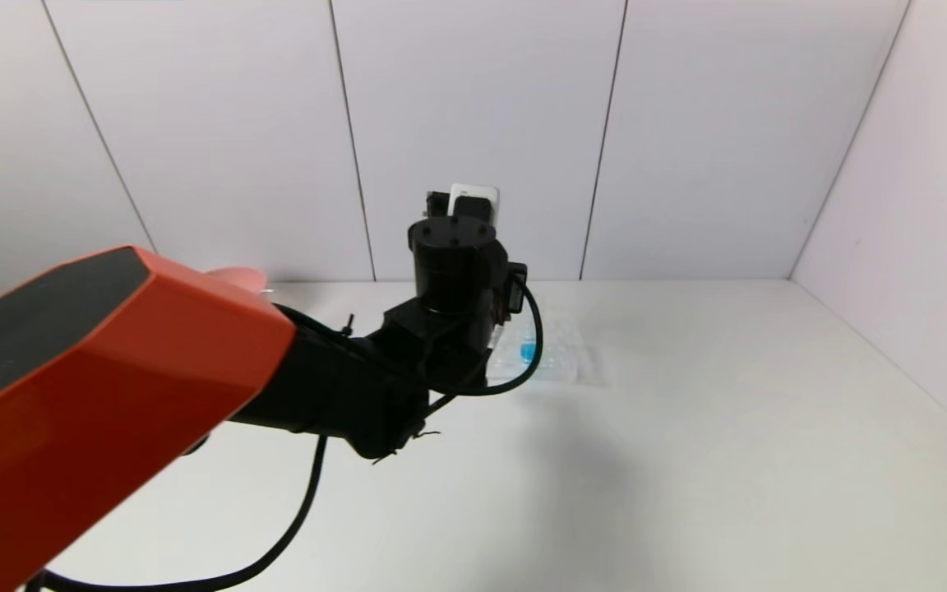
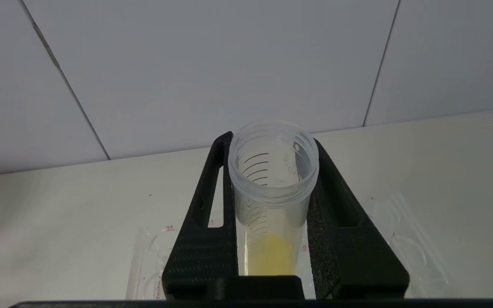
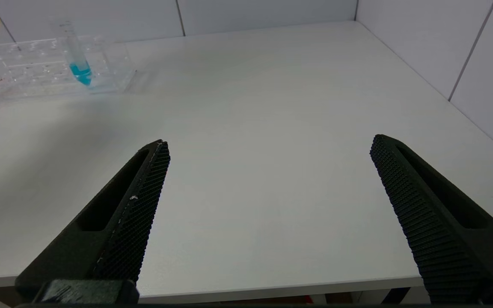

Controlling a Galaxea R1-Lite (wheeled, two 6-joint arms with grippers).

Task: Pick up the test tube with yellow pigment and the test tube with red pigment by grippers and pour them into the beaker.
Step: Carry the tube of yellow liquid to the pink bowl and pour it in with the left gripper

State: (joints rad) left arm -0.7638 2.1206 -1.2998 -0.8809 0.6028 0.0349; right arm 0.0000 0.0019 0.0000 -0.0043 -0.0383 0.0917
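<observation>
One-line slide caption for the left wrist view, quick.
Left gripper shut on the test tube with yellow pigment, held upright, open mouth up, above the clear rack.

yellow liq. tube (image 2: 272,214), black hands (image 2: 272,145), blue tube (image 3: 77,55)

likely lab, tube rack (image 3: 54,64), white bench (image 3: 272,128)

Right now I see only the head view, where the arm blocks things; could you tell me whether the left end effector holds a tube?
Observer: Yes, the left end effector is shut on the slim clear test tube with yellow liquid.
Operator: And the right end effector?
Observer: It is open and empty, over the white table.
Operator: Is any red tube racked?
Observer: Only the clear tube with blue liquid shows in the transparent plastic rack.
</observation>
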